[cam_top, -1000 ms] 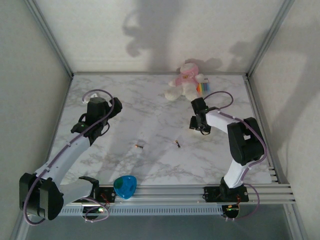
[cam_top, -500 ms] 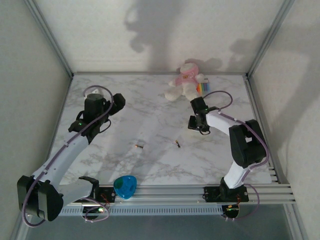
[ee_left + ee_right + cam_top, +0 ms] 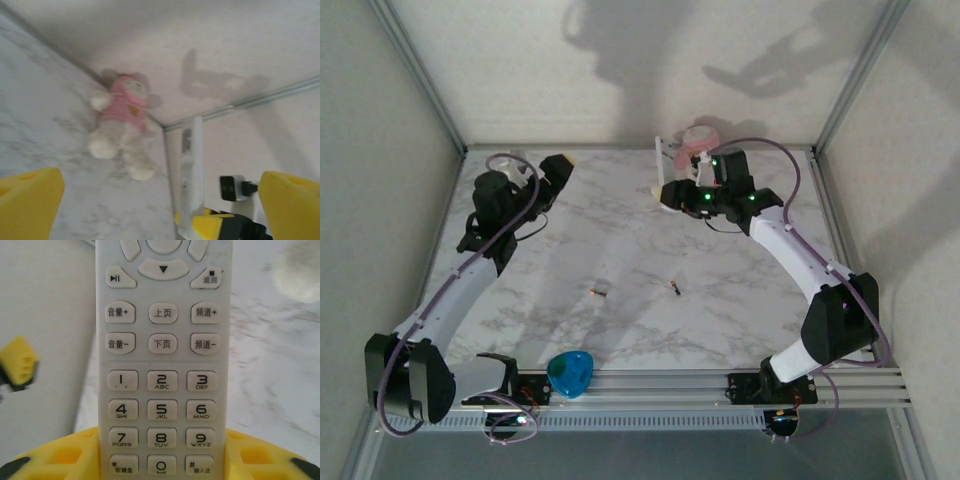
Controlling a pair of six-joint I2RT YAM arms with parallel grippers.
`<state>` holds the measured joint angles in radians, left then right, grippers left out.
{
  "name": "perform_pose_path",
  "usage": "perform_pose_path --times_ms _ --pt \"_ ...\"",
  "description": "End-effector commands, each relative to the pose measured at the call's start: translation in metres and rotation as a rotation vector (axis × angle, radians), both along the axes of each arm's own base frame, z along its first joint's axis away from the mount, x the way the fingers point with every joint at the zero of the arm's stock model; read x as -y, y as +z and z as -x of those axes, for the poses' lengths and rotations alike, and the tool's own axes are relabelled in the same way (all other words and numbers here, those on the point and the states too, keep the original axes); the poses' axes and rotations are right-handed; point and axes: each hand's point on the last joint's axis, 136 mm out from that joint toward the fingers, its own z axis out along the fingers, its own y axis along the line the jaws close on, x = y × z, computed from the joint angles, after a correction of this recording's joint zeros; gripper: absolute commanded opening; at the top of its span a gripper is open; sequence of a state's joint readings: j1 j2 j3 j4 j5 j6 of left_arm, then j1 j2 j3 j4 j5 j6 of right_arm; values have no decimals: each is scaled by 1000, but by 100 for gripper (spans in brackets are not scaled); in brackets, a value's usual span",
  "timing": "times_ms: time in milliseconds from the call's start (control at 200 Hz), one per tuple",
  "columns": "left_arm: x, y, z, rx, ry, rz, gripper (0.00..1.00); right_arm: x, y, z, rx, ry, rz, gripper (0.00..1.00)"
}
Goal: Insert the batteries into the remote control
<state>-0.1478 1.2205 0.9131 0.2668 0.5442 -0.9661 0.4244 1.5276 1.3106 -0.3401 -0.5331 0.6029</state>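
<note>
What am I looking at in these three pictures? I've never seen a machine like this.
Two robot arms are bolted to a marble-patterned table. One picture looks down from above; the other two come from a camera on each wrist, so the yellow fingers are the arm's own. The right gripper grips a white remote control, buttons facing its camera. The left gripper is open and empty. Two small batteries lie loose mid-table, a pink plush toy sits at the back, a blue plastic piece near the front.

pink-clothed plush bear [image 3: 122, 127] lying on marble table [image 3: 40, 100] left of centre, white remote control [image 3: 192, 170] upright beside it, left gripper [image 3: 160, 205] yellow fingers [image 3: 30, 202] spread at lower corners
</note>
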Motion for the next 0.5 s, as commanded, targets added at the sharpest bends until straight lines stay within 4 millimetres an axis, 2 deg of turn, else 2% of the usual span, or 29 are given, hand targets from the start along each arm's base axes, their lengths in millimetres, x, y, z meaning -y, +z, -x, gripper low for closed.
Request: perform_pose_path --times_ms 0,195,300,496 --pt "20 43 7 127 -141 152 100 -26 66 13 46 111 -223 38" --pt "39 68 10 184 -259 308 100 -46 114 17 66 169 -391 37" --pt "53 80 14 217 -306 336 100 -59 137 23 86 205 -456 37" --pt "78 97 22 260 -407 381 96 -92 167 49 100 334 -522 37"
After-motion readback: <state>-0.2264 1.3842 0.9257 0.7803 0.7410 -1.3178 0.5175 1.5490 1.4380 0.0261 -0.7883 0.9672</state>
